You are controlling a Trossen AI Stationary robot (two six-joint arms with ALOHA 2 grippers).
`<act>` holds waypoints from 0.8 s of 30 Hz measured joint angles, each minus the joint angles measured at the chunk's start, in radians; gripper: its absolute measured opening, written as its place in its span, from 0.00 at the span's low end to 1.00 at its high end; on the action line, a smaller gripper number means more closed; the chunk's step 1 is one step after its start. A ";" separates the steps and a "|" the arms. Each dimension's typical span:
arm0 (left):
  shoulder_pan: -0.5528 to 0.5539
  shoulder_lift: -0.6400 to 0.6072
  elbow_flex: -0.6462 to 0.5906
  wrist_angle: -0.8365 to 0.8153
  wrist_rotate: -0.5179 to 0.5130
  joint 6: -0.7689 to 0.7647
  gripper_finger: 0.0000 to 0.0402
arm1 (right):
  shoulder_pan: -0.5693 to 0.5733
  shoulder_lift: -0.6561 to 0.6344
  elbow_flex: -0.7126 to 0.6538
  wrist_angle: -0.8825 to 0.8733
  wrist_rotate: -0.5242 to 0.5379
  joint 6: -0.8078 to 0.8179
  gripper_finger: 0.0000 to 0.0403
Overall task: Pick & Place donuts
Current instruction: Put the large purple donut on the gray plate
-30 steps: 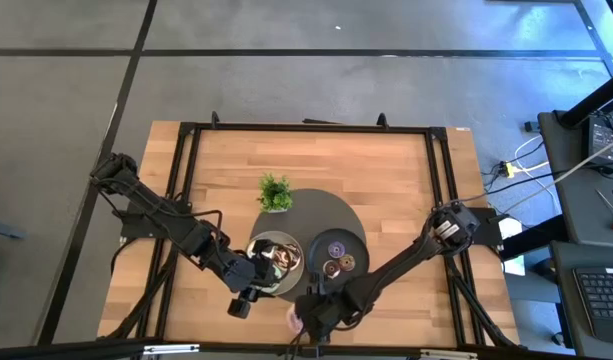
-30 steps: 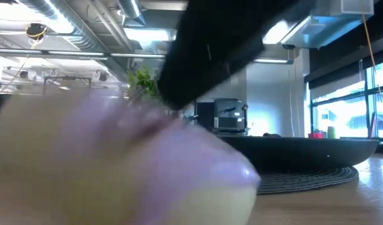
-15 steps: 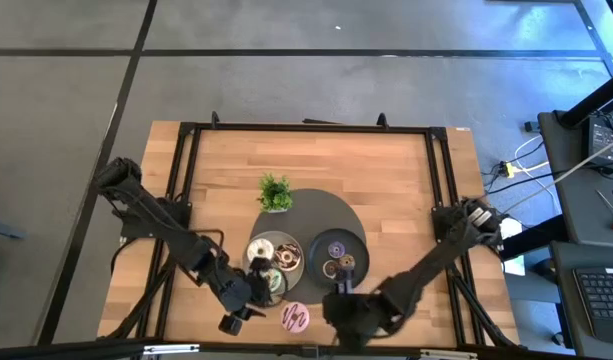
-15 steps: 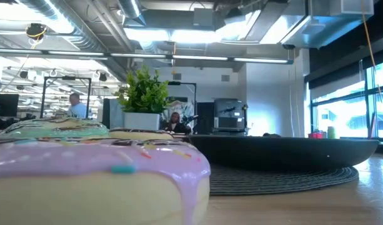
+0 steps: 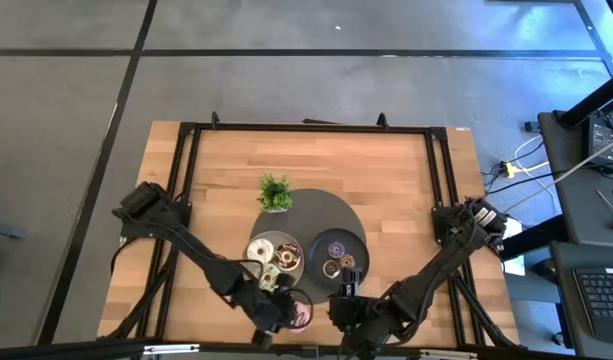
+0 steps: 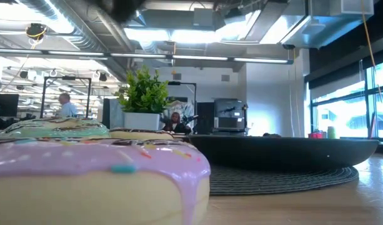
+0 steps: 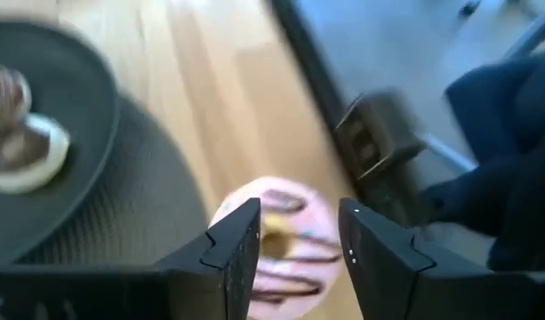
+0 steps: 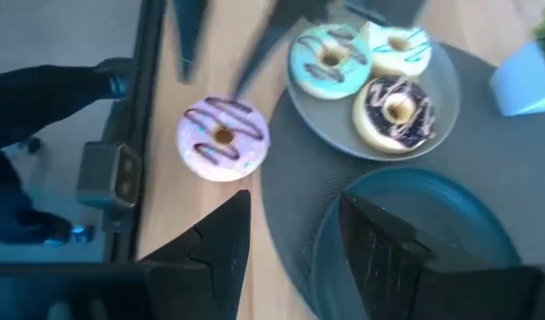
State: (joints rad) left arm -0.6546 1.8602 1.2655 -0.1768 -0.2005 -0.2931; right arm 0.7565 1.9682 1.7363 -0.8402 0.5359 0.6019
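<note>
One pink donut (image 8: 223, 138) lies on bare wood at the table's near edge (image 5: 226, 345), just beside the round dark mat (image 5: 321, 215). Three more donuts, green (image 8: 330, 60), white (image 8: 398, 46) and chocolate (image 8: 397, 108), sit on the grey plate (image 8: 343, 124); the dark plate (image 5: 338, 245) is just to its right. Left gripper (image 7: 299, 240) hovers above the pink donut, fingers spread, holding nothing. Right gripper (image 8: 294, 227) waits near the front edge, also spread and empty.
</note>
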 joint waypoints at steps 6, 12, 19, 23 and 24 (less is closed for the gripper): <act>0.032 0.085 0.000 -0.001 -0.006 -0.016 0.34 | 0.015 0.000 0.000 -0.009 -0.014 0.023 0.43; 0.055 0.122 0.000 -0.006 -0.010 0.020 0.32 | 0.020 0.000 0.000 -0.011 -0.014 0.025 0.43; 0.062 0.151 0.001 -0.006 -0.005 0.068 0.31 | 0.020 0.000 0.000 -0.022 -0.014 0.024 0.43; 0.063 0.151 0.001 -0.009 0.030 0.070 0.30 | 0.020 0.000 0.000 -0.025 -0.014 0.023 0.43; 0.063 0.150 0.001 -0.010 0.040 0.071 0.28 | 0.020 0.000 0.000 -0.026 -0.014 0.023 0.43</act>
State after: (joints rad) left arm -0.5911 2.0102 1.2667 -0.1867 -0.1608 -0.2224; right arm 0.7765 1.9682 1.7363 -0.8662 0.5217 0.6254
